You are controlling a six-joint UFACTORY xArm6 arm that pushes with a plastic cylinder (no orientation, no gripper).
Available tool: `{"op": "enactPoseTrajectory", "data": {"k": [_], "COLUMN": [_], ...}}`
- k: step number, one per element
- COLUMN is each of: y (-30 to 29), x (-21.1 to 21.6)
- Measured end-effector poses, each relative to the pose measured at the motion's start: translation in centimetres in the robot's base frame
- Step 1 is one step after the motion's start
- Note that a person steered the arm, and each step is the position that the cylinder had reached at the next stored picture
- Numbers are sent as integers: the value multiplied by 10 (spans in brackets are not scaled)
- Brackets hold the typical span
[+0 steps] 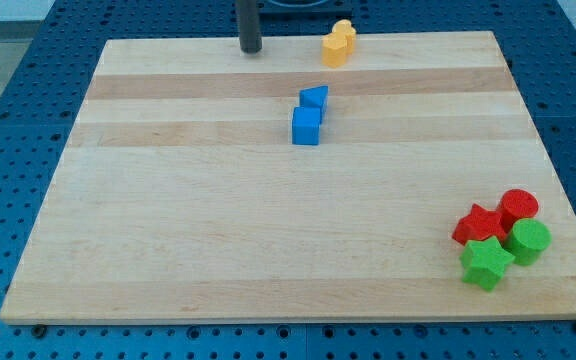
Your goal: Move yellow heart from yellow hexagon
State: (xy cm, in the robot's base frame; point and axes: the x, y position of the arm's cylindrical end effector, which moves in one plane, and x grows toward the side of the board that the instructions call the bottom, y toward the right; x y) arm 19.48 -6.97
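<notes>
Yellow heart [344, 33] and yellow hexagon [334, 49] touching at the view's top edge of the tabletop [218, 230], heart just above the hexagon. My tip [251, 49] at the top too, well left of both, touching neither. No tool fitted: just a straight rod, nothing held. Two blue blocks [309, 115] touching near the middle. Red and green blocks [503, 235] clustered at bottom right.

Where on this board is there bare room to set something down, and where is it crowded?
Bare: the whole left half and the middle below the two blue blocks. Crowded: the bottom right corner, where two red blocks and two green blocks cluster, and the top edge, with my tip left of the touching yellow blocks.
</notes>
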Motion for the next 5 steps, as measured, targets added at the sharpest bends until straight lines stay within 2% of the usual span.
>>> {"op": "enactPoseTrajectory", "data": {"k": [5], "y": [212], "x": [-3]}}
